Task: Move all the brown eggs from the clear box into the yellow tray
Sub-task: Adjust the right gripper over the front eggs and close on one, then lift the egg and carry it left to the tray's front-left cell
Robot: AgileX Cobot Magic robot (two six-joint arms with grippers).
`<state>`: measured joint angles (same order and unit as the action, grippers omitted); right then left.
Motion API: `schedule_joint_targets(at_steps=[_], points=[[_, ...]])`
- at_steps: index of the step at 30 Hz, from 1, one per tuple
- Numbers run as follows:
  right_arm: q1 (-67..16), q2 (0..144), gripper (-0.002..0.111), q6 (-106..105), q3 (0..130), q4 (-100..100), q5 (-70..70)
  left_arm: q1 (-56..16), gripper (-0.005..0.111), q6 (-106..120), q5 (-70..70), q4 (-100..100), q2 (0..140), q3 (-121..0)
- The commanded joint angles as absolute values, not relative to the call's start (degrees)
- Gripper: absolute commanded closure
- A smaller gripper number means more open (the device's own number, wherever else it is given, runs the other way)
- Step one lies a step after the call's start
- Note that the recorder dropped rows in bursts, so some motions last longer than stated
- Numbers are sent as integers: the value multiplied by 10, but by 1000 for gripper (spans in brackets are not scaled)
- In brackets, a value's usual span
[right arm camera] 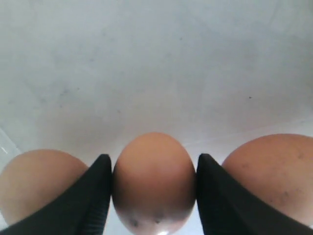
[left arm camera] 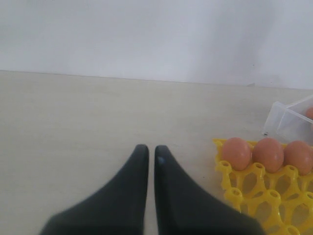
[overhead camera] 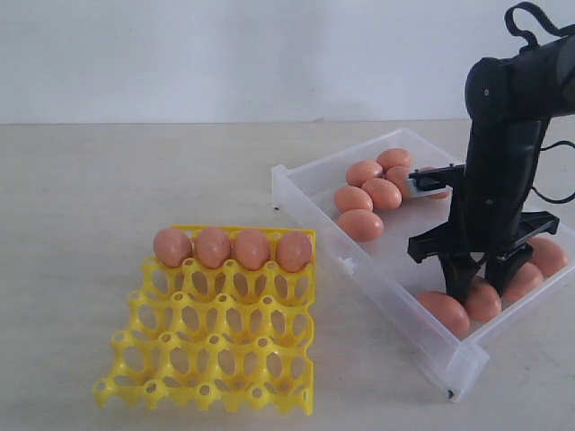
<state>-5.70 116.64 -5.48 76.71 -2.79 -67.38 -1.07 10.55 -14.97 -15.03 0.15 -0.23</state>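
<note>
Bright, even, diffuse light fills all three views, with no hard shadows. The yellow tray (overhead camera: 180, 310) casts only a faint soft shadow on the pale bench (overhead camera: 90, 197), and the wall (overhead camera: 225, 54) behind the tray is washed nearly white. Right of the tray, the clear box (overhead camera: 377, 278) carries a mild sheen, and the black right gripper (overhead camera: 481, 292) shows little detail. The left gripper (left arm camera: 148, 149) looks soft and out of focus. The close brown egg (right arm camera: 154, 181) is slightly blurred, with a small glare patch.
</note>
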Motion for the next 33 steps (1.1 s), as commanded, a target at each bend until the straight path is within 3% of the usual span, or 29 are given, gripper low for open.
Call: schedule_joint_targets(at_steps=[1,8,16,27,30,33], points=[[-52,1143,108,-61,766,-38,-638,-13,103,101,-146,-152,0,0],[-61,1014,108,-14,760,-149,-420,-13,103,101,-146,-152,0,0],[-188,845,108,-26,652,-85,-24,-13,103,101,-146,-152,0,0],[-287,829,108,-34,627,-65,340,-13,103,101,-146,-152,0,0],[-313,829,108,-30,627,-23,351,-13,103,101,-146,-152,0,0],[-345,830,108,22,627,58,273,-13,103,101,-146,-152,0,0]])
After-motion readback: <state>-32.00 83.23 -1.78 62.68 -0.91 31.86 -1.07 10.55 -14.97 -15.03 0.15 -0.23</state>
